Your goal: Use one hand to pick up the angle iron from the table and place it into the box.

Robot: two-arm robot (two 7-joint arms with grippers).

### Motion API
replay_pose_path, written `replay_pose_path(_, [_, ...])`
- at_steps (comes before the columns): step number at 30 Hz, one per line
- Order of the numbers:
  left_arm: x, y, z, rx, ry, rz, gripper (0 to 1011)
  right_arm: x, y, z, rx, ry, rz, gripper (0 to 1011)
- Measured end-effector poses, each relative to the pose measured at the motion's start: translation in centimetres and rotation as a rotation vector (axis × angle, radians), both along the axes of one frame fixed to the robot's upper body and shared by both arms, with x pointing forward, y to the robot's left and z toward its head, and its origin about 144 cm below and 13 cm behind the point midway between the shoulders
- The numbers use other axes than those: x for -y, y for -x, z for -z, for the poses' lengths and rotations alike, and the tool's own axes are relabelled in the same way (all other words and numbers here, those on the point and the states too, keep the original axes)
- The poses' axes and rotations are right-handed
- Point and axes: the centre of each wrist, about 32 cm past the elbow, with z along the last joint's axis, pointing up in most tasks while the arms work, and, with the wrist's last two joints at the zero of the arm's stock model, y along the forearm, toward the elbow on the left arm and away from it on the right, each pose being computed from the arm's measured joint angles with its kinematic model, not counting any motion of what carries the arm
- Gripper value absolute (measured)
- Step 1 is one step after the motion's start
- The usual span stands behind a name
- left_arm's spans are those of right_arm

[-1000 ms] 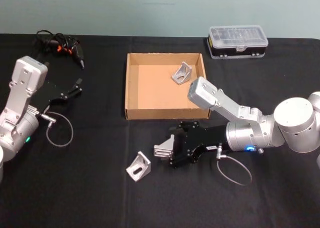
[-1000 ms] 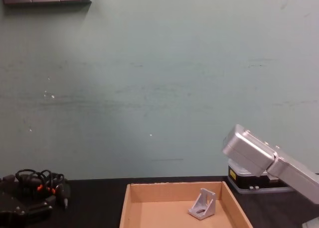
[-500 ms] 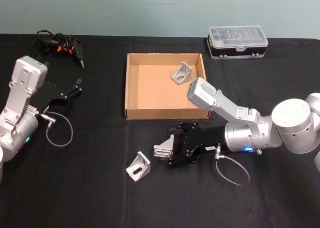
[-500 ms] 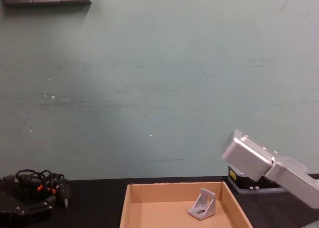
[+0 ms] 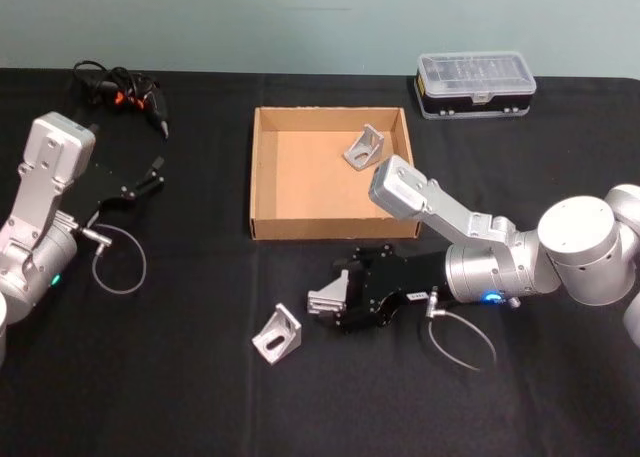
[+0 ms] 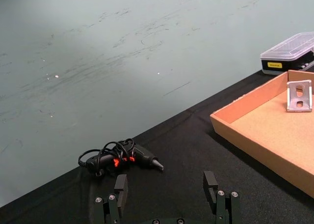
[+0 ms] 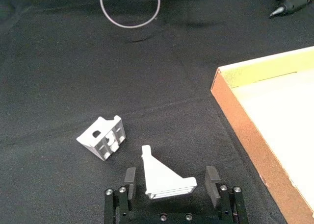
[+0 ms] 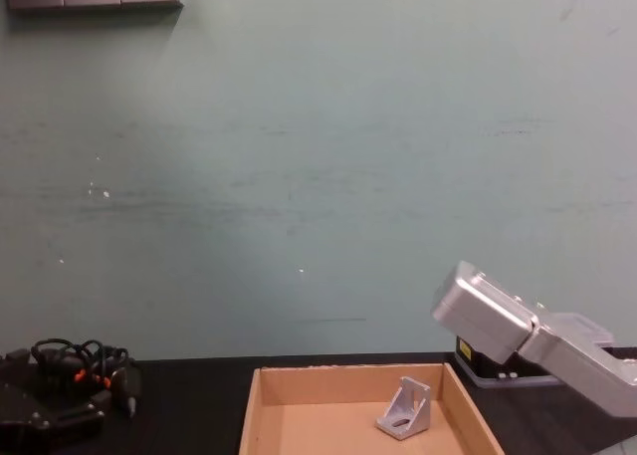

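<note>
Close the spread right gripper [image 7: 170, 176] squarely on the angle iron [image 7: 159, 174] before the box [image 5: 330, 224], leaving left gripper [image 6: 165, 181] parked well left.

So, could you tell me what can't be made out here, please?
Head view: the right arm hides the box's near right corner.
Head view: the case's contents, too small.
Chest view: the table before the box, cut off below.
Right wrist view: underside of the angle iron between the right gripper's open fingers.
Left wrist view: the left gripper's base, cut off.
</note>
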Motion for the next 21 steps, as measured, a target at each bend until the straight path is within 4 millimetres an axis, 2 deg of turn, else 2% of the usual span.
replay_pose_path(3, [0.00, 0.00, 0.00, 0.000, 0.000, 0.000, 1011, -0.05, 0.01, 0.05, -0.001, 0.003, 0.005, 838])
replay_pose_path(13, [0.00, 0.00, 0.00, 0.000, 0.000, 0.000, 1012, 0.00, 0.09, 0.10, 0.000, 0.006, 0.012, 550])
replay_pose_path(21, [0.00, 0.00, 0.00, 0.000, 0.000, 0.000, 1012, -0.04, 0.18, 0.11, 0.001, 0.007, 0.013, 544])
